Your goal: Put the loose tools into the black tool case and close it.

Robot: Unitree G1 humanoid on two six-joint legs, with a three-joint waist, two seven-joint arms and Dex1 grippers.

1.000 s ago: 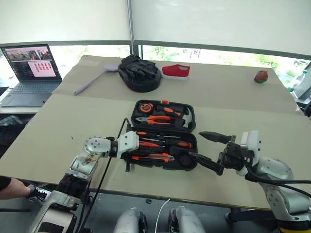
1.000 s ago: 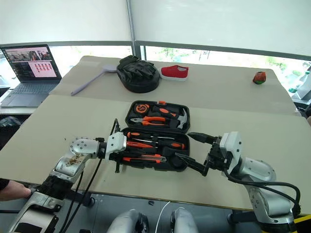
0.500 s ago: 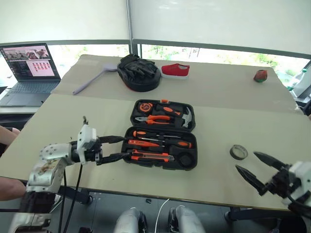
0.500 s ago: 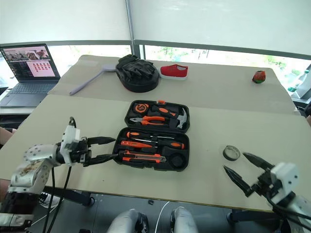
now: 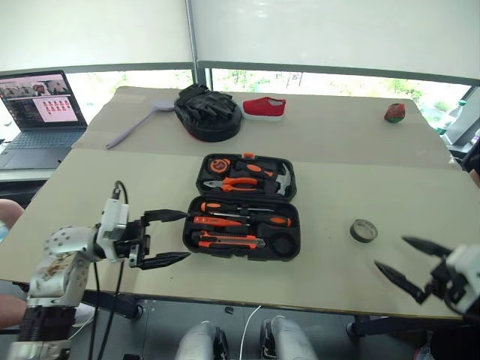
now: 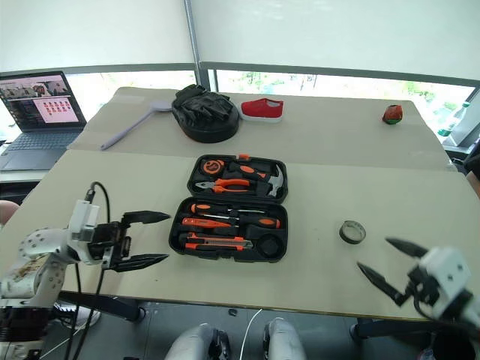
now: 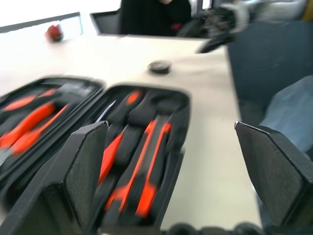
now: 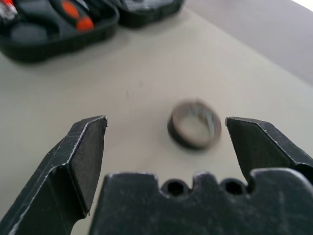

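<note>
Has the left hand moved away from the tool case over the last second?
Yes. The left hand was over the near half of the black tool case a second ago; now it hangs open off the case's left edge, clear of it.

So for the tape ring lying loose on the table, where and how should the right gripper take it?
The tape ring lies flat, hole up, right of the open tool case. The right gripper, jaws open, is best brought down from above, pinching across the outer rim, or one finger in the hole.
</note>
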